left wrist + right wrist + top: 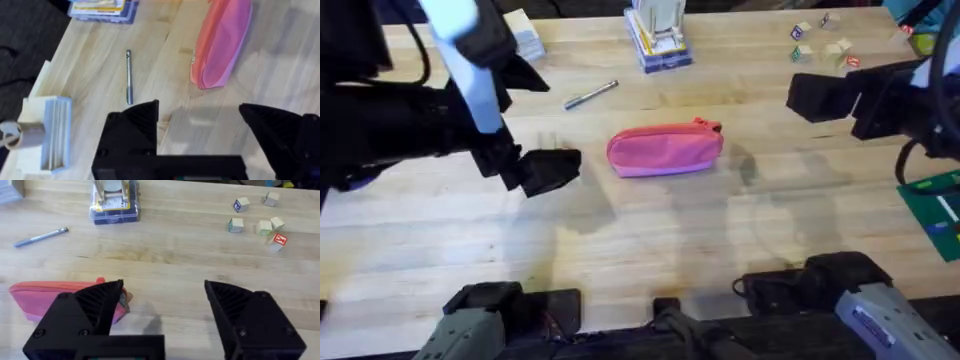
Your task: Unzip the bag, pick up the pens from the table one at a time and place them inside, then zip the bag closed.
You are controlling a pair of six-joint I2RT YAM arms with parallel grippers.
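While lying zipped on the butcher-block table (650,250), pink pouch (664,150) and silver pen (591,94) (just behind) untouched, left gripper (200,117) and right gripper (162,300) wide open, empty.

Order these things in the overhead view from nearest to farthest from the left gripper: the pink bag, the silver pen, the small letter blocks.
From the left gripper:
1. The pen, just to its right.
2. The bag, a little farther to the right.
3. The letter blocks, at the far right.
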